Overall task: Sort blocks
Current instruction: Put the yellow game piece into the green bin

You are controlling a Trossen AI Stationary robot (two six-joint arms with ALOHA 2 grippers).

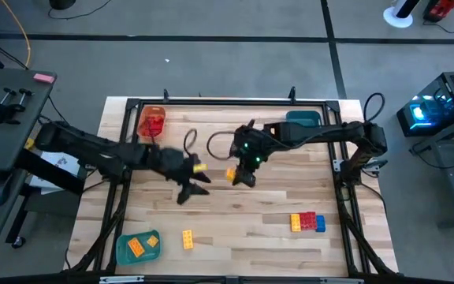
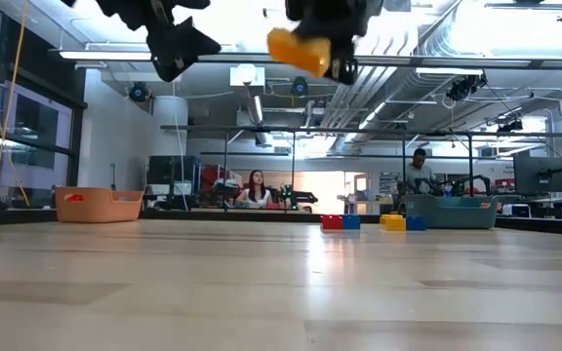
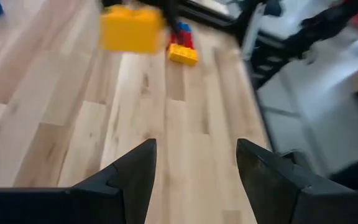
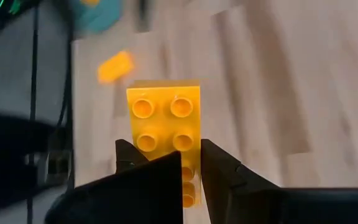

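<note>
My right gripper (image 1: 241, 175) hangs over the middle of the table, shut on a yellow block (image 4: 165, 115). The low view shows that block (image 2: 299, 51) high above the tabletop. Just to its left, my left gripper (image 1: 191, 188) is also in the air, open with nothing between its fingers (image 3: 135, 171). A yellow block (image 1: 187, 238) lies on the table near the front. A cluster of yellow, red and blue blocks (image 1: 307, 222) sits at the front right. My right gripper pinches the yellow block between its two fingers, by its two long sides near one end (image 4: 166, 149). The fingers slant down from the table's right side and lie across the block. The block is lifted clear, its studded face toward the wrist camera.
An orange tray (image 1: 152, 122) stands at the far left and a teal tray (image 1: 302, 118) at the far right. A third teal tray (image 1: 124, 251) at the near left holds orange-yellow blocks. A black frame runs round the table's edges.
</note>
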